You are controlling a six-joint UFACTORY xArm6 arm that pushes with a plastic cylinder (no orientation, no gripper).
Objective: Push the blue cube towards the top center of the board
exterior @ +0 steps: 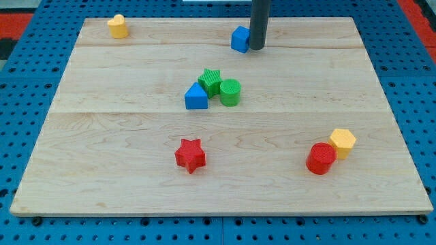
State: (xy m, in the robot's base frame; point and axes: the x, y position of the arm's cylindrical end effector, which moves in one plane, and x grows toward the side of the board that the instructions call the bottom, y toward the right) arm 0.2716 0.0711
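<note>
The blue cube (239, 39) sits near the view's top centre of the wooden board (122, 136). My dark rod comes down from the view's top, and my tip (256, 48) rests on the board right beside the cube's right side, touching or nearly touching it.
A blue block with a peaked top (196, 97), a green star (210, 81) and a green cylinder (230, 92) cluster at mid-board. A red star (190, 156) lies lower centre. A red cylinder (320, 158) touches a yellow hexagon (343, 142) at lower right. A yellow block (118, 26) sits top left.
</note>
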